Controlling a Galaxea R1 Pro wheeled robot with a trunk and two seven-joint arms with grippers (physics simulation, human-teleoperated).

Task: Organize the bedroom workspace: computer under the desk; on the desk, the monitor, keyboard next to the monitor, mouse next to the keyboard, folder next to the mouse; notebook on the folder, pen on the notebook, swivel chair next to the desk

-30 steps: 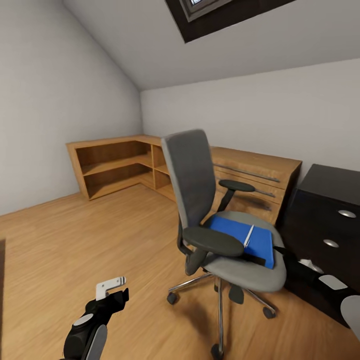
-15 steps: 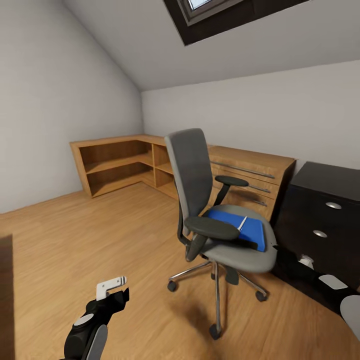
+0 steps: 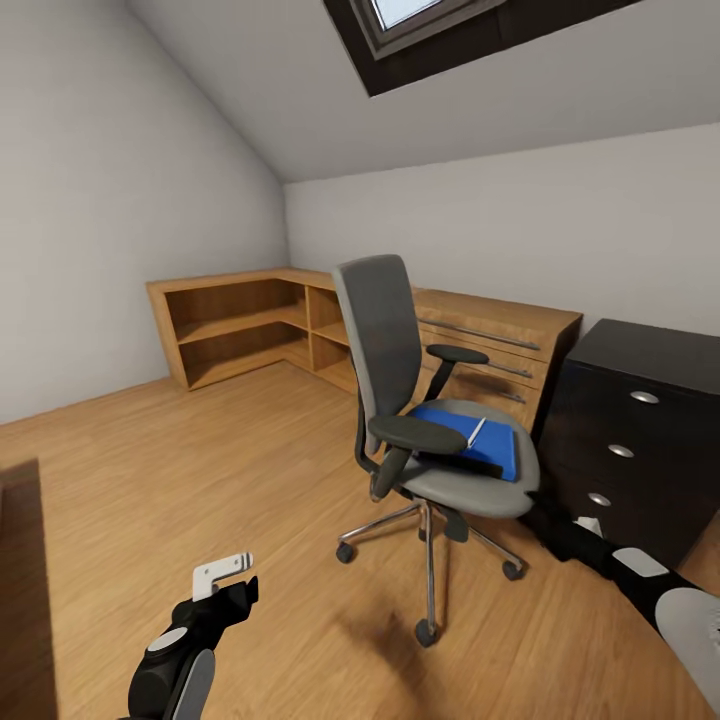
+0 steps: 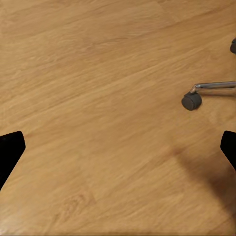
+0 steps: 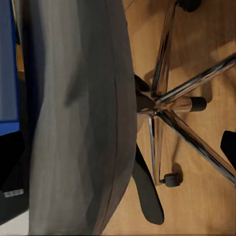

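Standing on the wood floor [image 3: 180, 470] near the corner of the attic room, the swivel chair [image 3: 400, 340] faces away from the low wooden shelving [image 3: 240, 325] that runs along both walls. The blue folder [image 3: 465, 440] lies flat on the chair seat toward its far edge, and a slim white pen [image 3: 476, 431] rests on top of the folder. Beside the chair, at the right edge of the head view, a black drawer unit [image 3: 620, 430] with round silver pulls sits against the wall. The left gripper [image 3: 222, 572] hangs low over bare floor, well apart from the chair; in the left wrist view its jaws are spread wide and hold nothing, with one chair castor [image 4: 191, 101] visible beyond them. The right arm [image 3: 640, 575] reaches toward the seat's front edge; the right wrist view looks along the grey seat edge [image 5: 83, 118] and the chrome base spokes [image 5: 167, 105]. Whether the right jaws are spread or pressed together cannot be told.
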